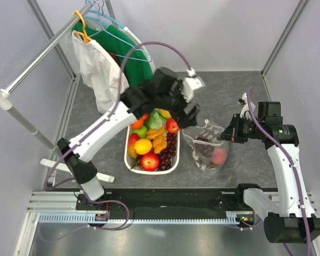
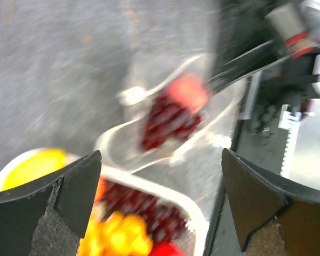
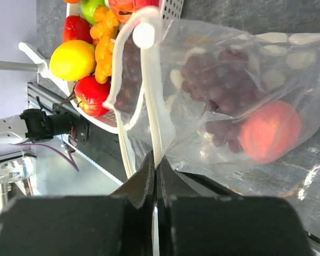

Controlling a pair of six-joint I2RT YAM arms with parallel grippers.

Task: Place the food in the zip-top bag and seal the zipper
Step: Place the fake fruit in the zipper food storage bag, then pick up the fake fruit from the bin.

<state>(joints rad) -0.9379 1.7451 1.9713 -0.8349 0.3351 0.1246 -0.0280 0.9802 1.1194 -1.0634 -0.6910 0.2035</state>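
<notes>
Now | right fingers (image 3: 141, 184) pressed together, pinching zipper (image 3: 149, 106) of bag (image 1: 205, 146) | bag on counter (image 1: 240, 96) just right of basket (image 1: 129, 160), holding grapes (image 3: 224, 90) and one reddish fruit (image 3: 269, 130), possibly peach | left fingers (image 2: 58, 197) spread, near bag mouth, view blurred | other fruit (image 1: 143, 145) in basket

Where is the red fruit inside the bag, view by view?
Top external: red fruit at the lower right of the zip-top bag.
Left wrist: red fruit, blurred, upper centre.
Right wrist: red fruit, right of centre.
Landmark: the dark grapes beside it.
</notes>
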